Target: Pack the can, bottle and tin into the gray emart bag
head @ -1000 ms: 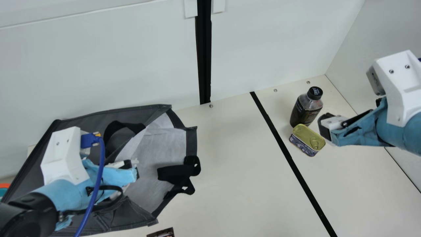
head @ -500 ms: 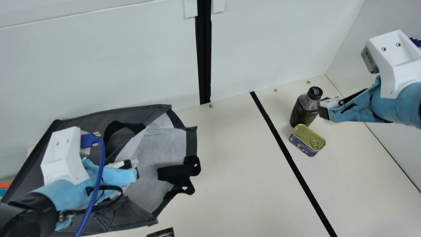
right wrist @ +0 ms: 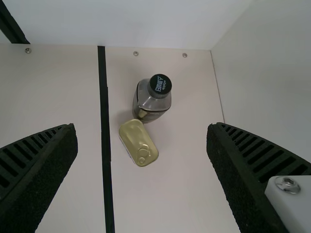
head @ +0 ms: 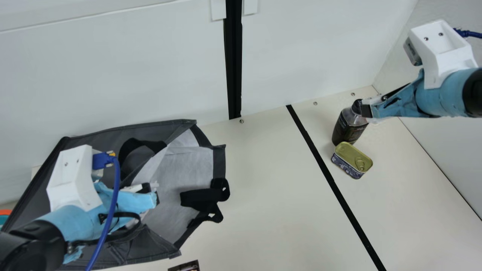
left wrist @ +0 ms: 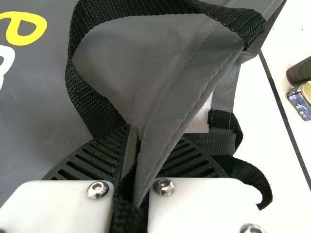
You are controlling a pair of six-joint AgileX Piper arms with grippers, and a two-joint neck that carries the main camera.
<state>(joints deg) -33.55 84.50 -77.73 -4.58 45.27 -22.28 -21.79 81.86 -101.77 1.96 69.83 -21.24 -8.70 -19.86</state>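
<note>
My left gripper [head: 150, 194] is at the gray bag [head: 90, 130], which lies on its side with its pale lining showing. In the left wrist view, the left gripper [left wrist: 133, 141] is shut on the edge and black strap of the bag [left wrist: 34, 97]. My right gripper [head: 367, 109] is in front of the cap of the dark bottle [head: 346, 130]; the gold-lidded tin [head: 352, 158] lies beside the bottle. The right wrist view has the right gripper [right wrist: 141, 150] wide open, with the upright bottle [right wrist: 153, 97] and tin [right wrist: 138, 141] beyond the fingers.
A dark printed item [head: 184, 266] shows at the main view's bottom edge, and an orange and teal object [head: 5, 214] at its left edge. White walls stand behind the table [head: 271, 188] and at its right. Black tape crosses the tabletop between bag and tin.
My right gripper has moved up in the main view, from beside the tin to the bottle's cap. The left arm, bag, bottle and tin have stayed where they were.
</note>
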